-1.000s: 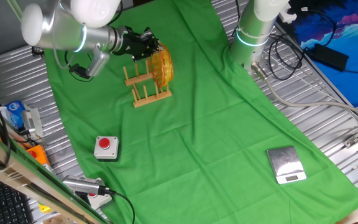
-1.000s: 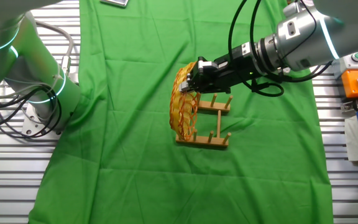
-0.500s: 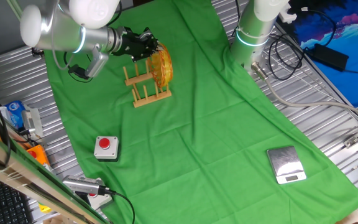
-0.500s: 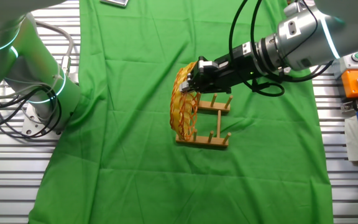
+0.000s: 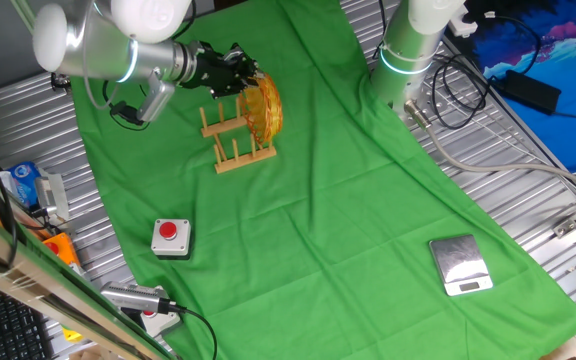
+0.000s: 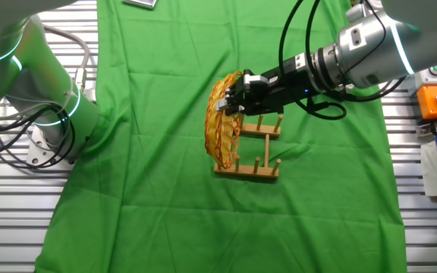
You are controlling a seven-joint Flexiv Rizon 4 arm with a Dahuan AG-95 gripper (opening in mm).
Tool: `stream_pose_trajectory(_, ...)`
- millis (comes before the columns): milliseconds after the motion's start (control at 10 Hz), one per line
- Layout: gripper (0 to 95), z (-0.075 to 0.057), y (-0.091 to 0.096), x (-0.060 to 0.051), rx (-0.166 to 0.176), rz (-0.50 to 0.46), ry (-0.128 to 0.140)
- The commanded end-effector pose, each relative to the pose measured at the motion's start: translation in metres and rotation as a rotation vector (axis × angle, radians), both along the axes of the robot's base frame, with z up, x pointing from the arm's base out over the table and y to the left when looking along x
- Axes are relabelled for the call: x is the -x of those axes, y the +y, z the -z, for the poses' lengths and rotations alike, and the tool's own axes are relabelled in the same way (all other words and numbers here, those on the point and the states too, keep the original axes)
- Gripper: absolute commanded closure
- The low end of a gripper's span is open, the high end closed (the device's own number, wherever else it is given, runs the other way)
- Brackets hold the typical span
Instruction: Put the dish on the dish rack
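The dish [image 5: 264, 108] is a yellow woven wicker plate with reddish streaks. It stands on edge at the end of the small wooden dish rack [image 5: 233, 150], between the end pegs. In the other fixed view the dish [image 6: 220, 129] leans at the left end of the rack [image 6: 260, 171]. My gripper [image 5: 240, 80] reaches in from the left and is shut on the dish's upper rim. It also shows in the other fixed view [image 6: 232, 92], coming from the right. The fingertips are partly hidden by the rim.
A green cloth [image 5: 348, 220] covers the table. A red push-button box [image 5: 171, 237] lies in front of the rack and a small scale [image 5: 460, 265] at the right. A second arm's base [image 5: 408, 50] stands at the back. Boxes and cables lie off the cloth's edges.
My gripper has stayed in place with the dish's rim in it. The dish has shifted a little, its lower edge still at the rack.
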State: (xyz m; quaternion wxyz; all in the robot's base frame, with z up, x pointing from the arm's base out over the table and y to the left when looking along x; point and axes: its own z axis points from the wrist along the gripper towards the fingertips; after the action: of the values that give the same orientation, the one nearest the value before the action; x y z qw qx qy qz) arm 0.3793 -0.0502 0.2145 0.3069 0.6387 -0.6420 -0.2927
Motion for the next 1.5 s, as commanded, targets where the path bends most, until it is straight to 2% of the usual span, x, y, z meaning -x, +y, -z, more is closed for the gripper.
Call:
stream_pose_trajectory(100, 57.0, 0.0, 0.0, 0.0, 0.001, 0.004, -0.001)
stream_pose_trajectory(400, 57.0, -0.002, 0.0, 0.0, 0.02, 0.023, 0.002)
stream_pose_trajectory(500, 76.0, -0.004, 0.0, 0.001, 0.034, 0.04, 0.001)
stream_pose_trajectory(600, 76.0, -0.005, 0.001, 0.001, 0.042, 0.053, 0.0)
stream_pose_trajectory(700, 57.0, -0.007, 0.0, 0.002, 0.05, 0.063, -0.007)
stream_pose_trajectory(800, 57.0, -0.008, 0.0, 0.002, 0.053, 0.069, -0.011)
stream_pose_trajectory(1000, 57.0, -0.011, -0.002, 0.004, 0.062, 0.088, -0.038)
stream_pose_trajectory(1200, 57.0, -0.014, -0.004, 0.006, 0.078, 0.103, -0.077)
stream_pose_trajectory(1300, 38.0, -0.015, -0.005, 0.008, 0.091, 0.117, -0.107)
stream_pose_trajectory(1500, 38.0, -0.016, -0.007, 0.009, 0.107, 0.141, -0.175)
